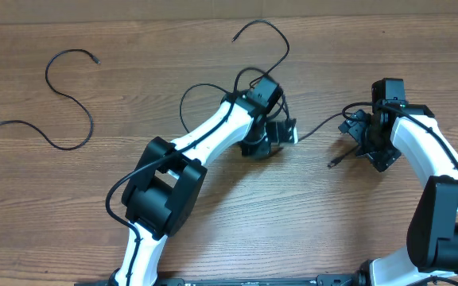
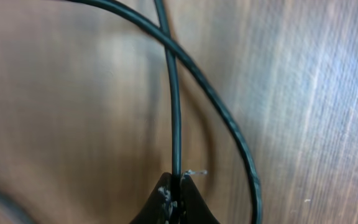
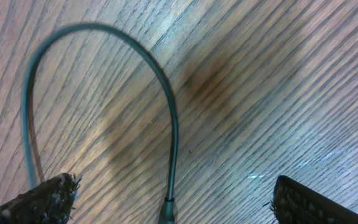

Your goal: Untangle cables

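Observation:
Thin black cables lie on the wooden table. One cable (image 1: 273, 32) arcs at the back and runs down to my left gripper (image 1: 285, 132). In the left wrist view the left gripper (image 2: 178, 182) is shut on a cable (image 2: 175, 99), and a second strand (image 2: 229, 124) crosses over it and loops to the right. Another cable (image 1: 320, 125) runs from there to my right gripper (image 1: 366, 144), its plug end (image 1: 333, 164) resting on the table. The right gripper (image 3: 173, 196) stands open, with a cable loop (image 3: 166, 99) and plug (image 3: 166, 214) lying between its fingers, untouched.
A separate loose cable (image 1: 70, 95) snakes across the left part of the table (image 1: 293, 222), well away from both arms. The left arm's white links (image 1: 205, 139) stretch diagonally from the front edge toward the middle.

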{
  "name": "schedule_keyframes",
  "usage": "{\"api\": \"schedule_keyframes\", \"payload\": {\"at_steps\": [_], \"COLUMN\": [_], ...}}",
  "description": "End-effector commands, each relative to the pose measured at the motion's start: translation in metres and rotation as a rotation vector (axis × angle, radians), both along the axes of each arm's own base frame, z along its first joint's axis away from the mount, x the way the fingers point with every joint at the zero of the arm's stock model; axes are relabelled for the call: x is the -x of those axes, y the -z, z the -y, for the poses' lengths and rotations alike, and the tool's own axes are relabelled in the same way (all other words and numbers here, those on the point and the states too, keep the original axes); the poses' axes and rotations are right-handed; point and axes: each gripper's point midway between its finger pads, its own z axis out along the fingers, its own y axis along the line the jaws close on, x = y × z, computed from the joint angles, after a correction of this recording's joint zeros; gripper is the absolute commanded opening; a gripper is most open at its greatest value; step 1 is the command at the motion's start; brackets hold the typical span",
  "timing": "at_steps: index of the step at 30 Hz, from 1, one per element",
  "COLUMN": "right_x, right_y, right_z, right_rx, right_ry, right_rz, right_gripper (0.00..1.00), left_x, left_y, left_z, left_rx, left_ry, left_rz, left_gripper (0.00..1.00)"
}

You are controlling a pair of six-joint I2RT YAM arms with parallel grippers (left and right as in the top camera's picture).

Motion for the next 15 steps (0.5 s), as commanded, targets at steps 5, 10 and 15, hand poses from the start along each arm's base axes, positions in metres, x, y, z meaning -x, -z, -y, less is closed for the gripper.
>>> {"api": "schedule_keyframes", "payload": {"at_steps": [5,10,15], "right_x": [0.0,0.0,0.0], "right_y": [-0.002,-0.002,-0.002], "right_z": [-0.004,-0.004,-0.004], "right_rx": [-0.026,-0.025,-0.025], "right_ry": [-0.001,-0.001,-0.001], "right_rz": [0.011,0.011,0.011], "right_gripper": [1.0,1.0,1.0], "left_x": [-0.045,-0.047,-0.041], "left_y": [-0.11,-0.13,-0.124], "left_z": [0.025,0.027,0.021], "left_rx": [0.156,0.183,0.158], "left_ry": [-0.072,-0.071,-0.074], "left_rz": [0.215,0.251,0.218], "left_gripper": [0.04,0.04,0.04]}}
